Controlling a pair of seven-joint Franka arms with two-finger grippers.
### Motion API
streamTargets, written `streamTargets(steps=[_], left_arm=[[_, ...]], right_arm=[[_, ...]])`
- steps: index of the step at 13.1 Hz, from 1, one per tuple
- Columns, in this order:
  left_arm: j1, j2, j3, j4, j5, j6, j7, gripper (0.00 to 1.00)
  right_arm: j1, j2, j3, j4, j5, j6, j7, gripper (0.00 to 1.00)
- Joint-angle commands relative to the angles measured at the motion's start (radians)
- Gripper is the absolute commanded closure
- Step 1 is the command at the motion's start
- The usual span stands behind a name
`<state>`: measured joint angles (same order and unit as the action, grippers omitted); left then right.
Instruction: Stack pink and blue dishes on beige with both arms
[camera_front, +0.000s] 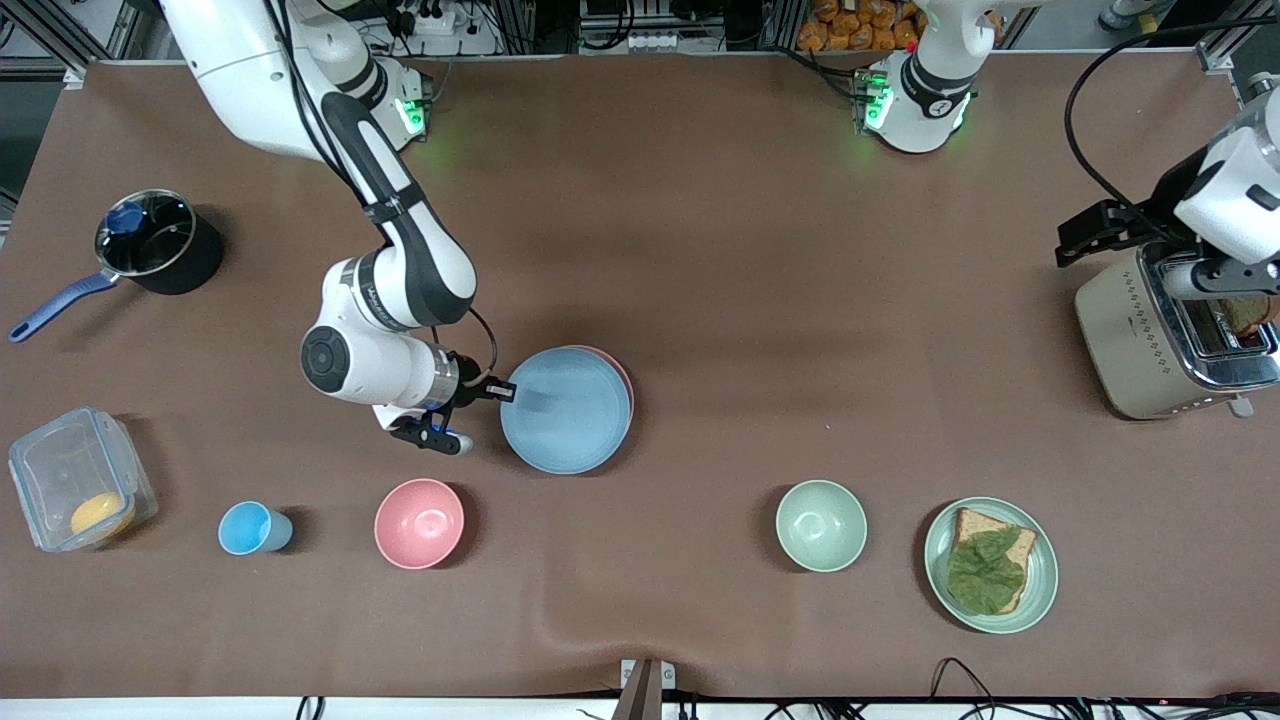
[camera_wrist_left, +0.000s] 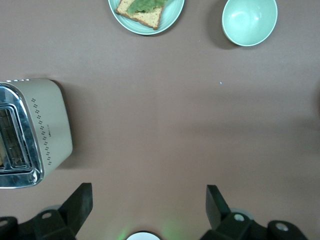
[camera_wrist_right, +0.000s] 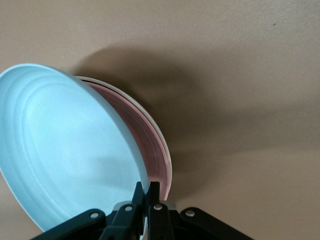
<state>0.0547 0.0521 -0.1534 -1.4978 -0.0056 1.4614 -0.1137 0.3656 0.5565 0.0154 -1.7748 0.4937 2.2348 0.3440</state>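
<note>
My right gripper (camera_front: 505, 392) (camera_wrist_right: 148, 187) is shut on the rim of the light blue plate (camera_front: 570, 410) (camera_wrist_right: 65, 145). The plate hangs tilted, its held edge raised, over the pale pink plate (camera_front: 624, 378) (camera_wrist_right: 145, 140). The pink plate lies on the beige plate (camera_wrist_right: 168, 160), of which only a thin cream rim shows in the right wrist view; in the front view it is hidden. The stack sits mid-table, toward the right arm's end. My left gripper (camera_front: 1085, 235) (camera_wrist_left: 150, 192) hangs open and empty over the table beside the toaster, waiting.
A toaster (camera_front: 1150, 340) (camera_wrist_left: 45, 130) stands at the left arm's end. Nearer the front camera are a green plate (camera_front: 1045, 580) with toast and lettuce, a green bowl (camera_front: 821, 525) (camera_wrist_left: 249, 20), a pink bowl (camera_front: 420, 522), a blue cup (camera_front: 250, 528) and a clear container (camera_front: 80, 480). A pot (camera_front: 160, 245) stands at the right arm's end.
</note>
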Motion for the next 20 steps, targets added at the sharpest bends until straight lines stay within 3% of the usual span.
streamTargets(steps=[1, 12, 13, 14, 15, 16, 20], left_arm=[[-0.009, -0.043, 0.009, -0.022, -0.022, -0.01, 0.019, 0.0], [-0.007, -0.046, 0.005, -0.019, -0.016, -0.061, -0.092, 0.0], [-0.007, -0.051, 0.003, -0.019, -0.017, -0.062, -0.095, 0.0], [-0.007, -0.061, 0.005, -0.021, -0.016, -0.064, -0.098, 0.0], [-0.007, -0.064, 0.005, -0.021, -0.017, -0.064, -0.101, 0.0], [-0.007, -0.064, 0.005, -0.019, -0.017, -0.064, -0.101, 0.0], [-0.006, -0.066, 0.006, -0.021, -0.017, -0.064, -0.103, 0.0]], right_arm=[[0.018, 0.003, -0.012, 0.002, 0.022, 0.011, 0.012, 1.0], [0.033, -0.001, -0.012, -0.028, 0.022, 0.006, 0.015, 0.99], [0.033, -0.004, -0.012, -0.026, 0.022, 0.005, 0.019, 0.92], [0.033, -0.009, -0.011, -0.025, 0.02, 0.003, 0.033, 0.78], [0.033, -0.013, -0.012, -0.023, 0.02, 0.006, 0.033, 0.47], [0.032, -0.021, -0.015, -0.023, 0.011, 0.006, 0.032, 0.0], [-0.057, -0.064, -0.02, -0.017, -0.001, -0.053, -0.011, 0.0]])
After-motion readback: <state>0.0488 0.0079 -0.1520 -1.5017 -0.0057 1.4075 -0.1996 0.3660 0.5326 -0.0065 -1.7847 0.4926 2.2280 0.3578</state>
